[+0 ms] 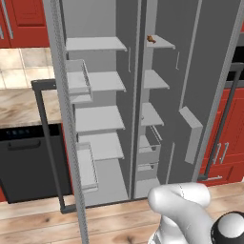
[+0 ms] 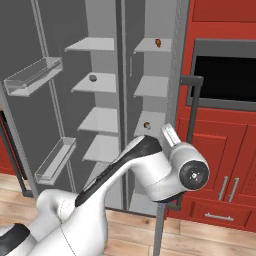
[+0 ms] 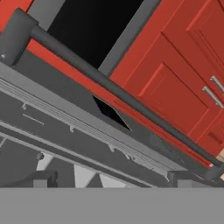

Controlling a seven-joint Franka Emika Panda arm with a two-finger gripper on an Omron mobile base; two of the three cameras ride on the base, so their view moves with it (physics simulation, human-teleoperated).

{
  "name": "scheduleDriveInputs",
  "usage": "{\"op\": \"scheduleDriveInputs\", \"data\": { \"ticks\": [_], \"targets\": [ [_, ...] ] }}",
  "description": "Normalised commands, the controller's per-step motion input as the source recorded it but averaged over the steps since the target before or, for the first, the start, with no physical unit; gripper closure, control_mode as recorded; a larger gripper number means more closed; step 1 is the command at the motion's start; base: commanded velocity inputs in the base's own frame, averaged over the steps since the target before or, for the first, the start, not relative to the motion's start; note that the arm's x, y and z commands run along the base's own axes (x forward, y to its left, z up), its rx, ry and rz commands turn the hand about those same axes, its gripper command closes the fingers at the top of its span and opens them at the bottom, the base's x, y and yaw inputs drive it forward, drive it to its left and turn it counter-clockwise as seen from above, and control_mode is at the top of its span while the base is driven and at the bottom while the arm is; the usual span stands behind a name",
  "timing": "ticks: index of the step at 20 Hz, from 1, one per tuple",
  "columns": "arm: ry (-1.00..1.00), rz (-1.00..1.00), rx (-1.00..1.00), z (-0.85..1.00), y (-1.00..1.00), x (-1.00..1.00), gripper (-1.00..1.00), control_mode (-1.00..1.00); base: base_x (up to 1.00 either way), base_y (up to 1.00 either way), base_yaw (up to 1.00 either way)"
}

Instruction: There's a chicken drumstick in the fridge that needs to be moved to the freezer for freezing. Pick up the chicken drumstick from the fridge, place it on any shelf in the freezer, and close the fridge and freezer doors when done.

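Chicken drumstick (image 1: 151,39), a small brown item on the top shelf (image 1: 161,44) of the right-hand compartment, with both refrigerator doors standing open. Another small dark item (image 2: 92,77) rests on a second-level shelf of the left compartment. The gripper (image 3: 111,183), jaws spread wide and empty, faces the right door's long handle (image 3: 118,89) beside red cabinets (image 3: 183,70).

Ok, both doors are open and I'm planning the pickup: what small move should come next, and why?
Probably turn away from the door handle toward the top right shelf. The brown bit there looks like the drumstick, and the jaws stand open and empty.
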Motion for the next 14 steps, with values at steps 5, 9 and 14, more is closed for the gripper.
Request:
{"op": "scheduleDriveInputs", "data": {
  "ticks": [5, 9, 14],
  "targets": [
    [0.0, 0.16, 0.37, -0.01, -0.46, 0.1, -1.0, -1.0, 0.0, 0.0, 0.0],
    [0.11, 0.13, 0.34, -0.01, -0.14, 0.17, -1.0, -1.0, 0.0, 0.0, 0.0],
    [0.34, 0.12, 0.19, -0.08, -0.05, 0.05, -1.0, -1.0, 0.0, 0.0, 0.0]
  ]
}}
